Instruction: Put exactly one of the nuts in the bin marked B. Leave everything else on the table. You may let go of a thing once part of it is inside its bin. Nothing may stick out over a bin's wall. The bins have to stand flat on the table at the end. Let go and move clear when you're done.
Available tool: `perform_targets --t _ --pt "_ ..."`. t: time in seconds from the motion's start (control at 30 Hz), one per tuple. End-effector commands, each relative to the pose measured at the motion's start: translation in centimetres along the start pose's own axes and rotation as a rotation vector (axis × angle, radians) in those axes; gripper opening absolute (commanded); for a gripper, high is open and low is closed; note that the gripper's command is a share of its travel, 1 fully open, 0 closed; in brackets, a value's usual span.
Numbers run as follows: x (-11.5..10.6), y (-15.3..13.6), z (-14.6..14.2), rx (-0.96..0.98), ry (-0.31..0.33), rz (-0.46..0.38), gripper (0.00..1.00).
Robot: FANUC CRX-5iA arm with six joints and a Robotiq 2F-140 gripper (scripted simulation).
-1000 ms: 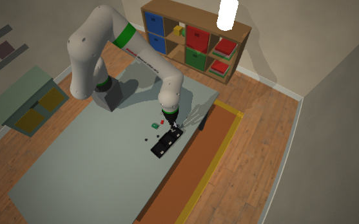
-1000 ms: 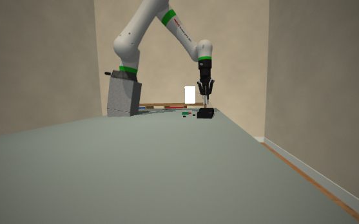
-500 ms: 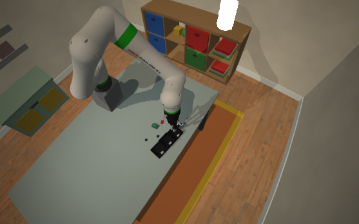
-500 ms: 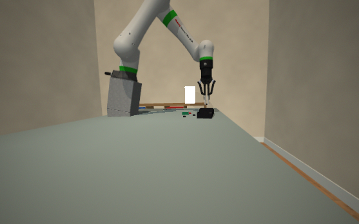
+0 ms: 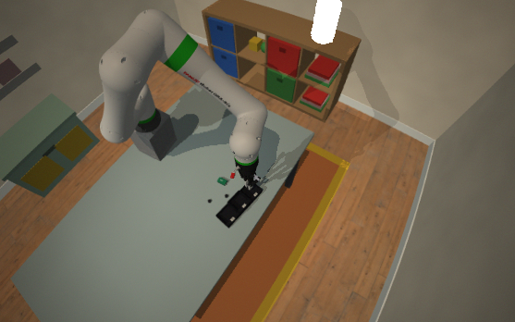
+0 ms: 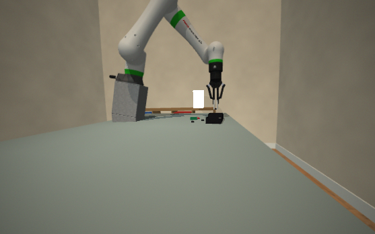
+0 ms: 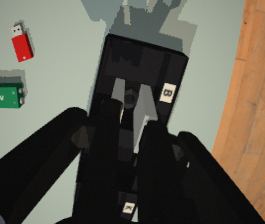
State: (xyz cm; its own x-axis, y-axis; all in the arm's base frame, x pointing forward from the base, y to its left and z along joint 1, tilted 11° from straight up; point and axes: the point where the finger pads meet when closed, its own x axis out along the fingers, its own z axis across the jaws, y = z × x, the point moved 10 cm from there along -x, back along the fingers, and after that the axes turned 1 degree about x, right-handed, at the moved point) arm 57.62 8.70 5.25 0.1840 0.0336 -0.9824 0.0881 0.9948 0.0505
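Observation:
A row of three black bins (image 5: 230, 215) (image 6: 215, 118) (image 7: 145, 56) lies near the table's right edge. Each has a small white label with a letter on it. My gripper (image 5: 250, 186) (image 6: 216, 108) (image 7: 129, 96) hangs just above the end bin farthest from the front. Its fingers are shut on a small dark nut (image 7: 130, 98), which shows between the fingertips in the wrist view. Two more dark nuts (image 5: 209, 201) (image 5: 226, 195) lie on the table left of the bins.
A red USB stick (image 5: 232, 176) (image 7: 22, 43) and a small green block (image 5: 222, 180) (image 6: 193, 118) (image 7: 4, 94) lie on the table (image 5: 110, 231) left of the bins. The table's right edge runs close beside the bins. The arm's grey base (image 5: 156, 139) stands at the back.

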Motion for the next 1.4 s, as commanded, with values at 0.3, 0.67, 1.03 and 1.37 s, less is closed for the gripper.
perform_targets --t 0.3,0.67,1.03,1.37 --pt "1.9 0.0 0.0 0.000 0.000 0.000 0.07" --pt "3.7 0.0 0.0 0.000 0.000 0.000 0.07" --pt "5.1 0.0 0.0 0.000 0.000 0.000 0.07" --pt "5.1 0.0 0.0 0.000 0.000 0.000 0.07"
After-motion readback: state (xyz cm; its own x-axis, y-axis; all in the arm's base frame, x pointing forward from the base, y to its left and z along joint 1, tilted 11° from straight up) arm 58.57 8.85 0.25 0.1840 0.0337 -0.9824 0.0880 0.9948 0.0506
